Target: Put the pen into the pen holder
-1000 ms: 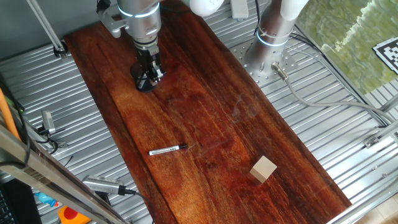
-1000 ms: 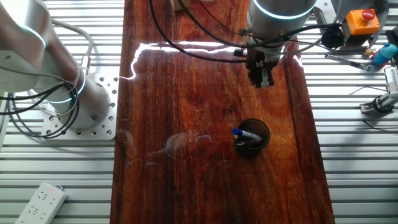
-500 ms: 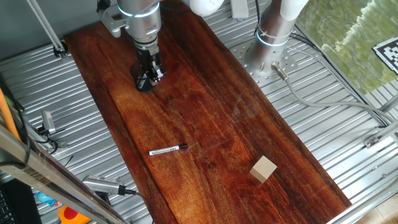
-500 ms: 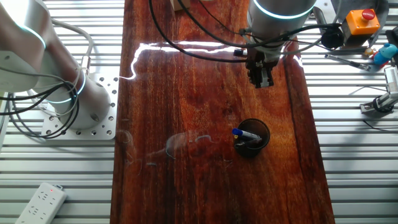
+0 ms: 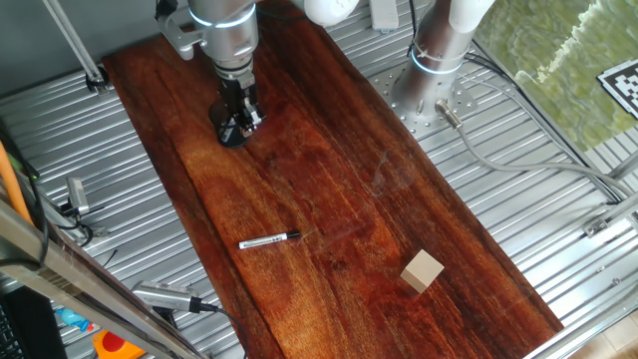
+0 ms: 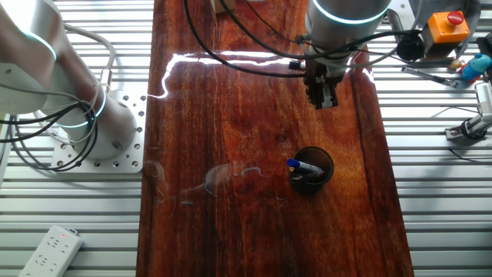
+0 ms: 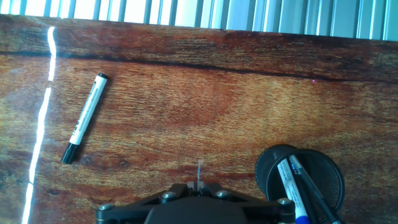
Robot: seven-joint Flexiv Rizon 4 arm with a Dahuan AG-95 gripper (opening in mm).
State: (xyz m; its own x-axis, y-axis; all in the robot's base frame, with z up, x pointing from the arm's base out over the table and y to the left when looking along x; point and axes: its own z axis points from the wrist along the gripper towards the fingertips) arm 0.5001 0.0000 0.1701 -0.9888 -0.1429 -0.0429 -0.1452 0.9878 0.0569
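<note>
The pen (image 5: 269,240) is slim and white with a black tip and lies flat on the wooden table, mid-length near the left side. It also shows in the hand view (image 7: 84,118), far left of the fingers. The pen holder (image 6: 311,169) is a small black round cup holding a blue-capped pen (image 6: 304,165) and another pen. My gripper (image 6: 323,98) hangs above the table a short way from the holder, shut and empty. In the one fixed view the gripper (image 5: 240,120) partly hides the holder (image 5: 229,138). In the hand view the holder (image 7: 301,180) is at lower right.
A tan wooden cube (image 5: 423,270) sits near the table's near end. A second robot's base (image 6: 92,123) with cables stands beside the table. Tools and a box with a red button (image 6: 447,25) lie on the metal surface alongside.
</note>
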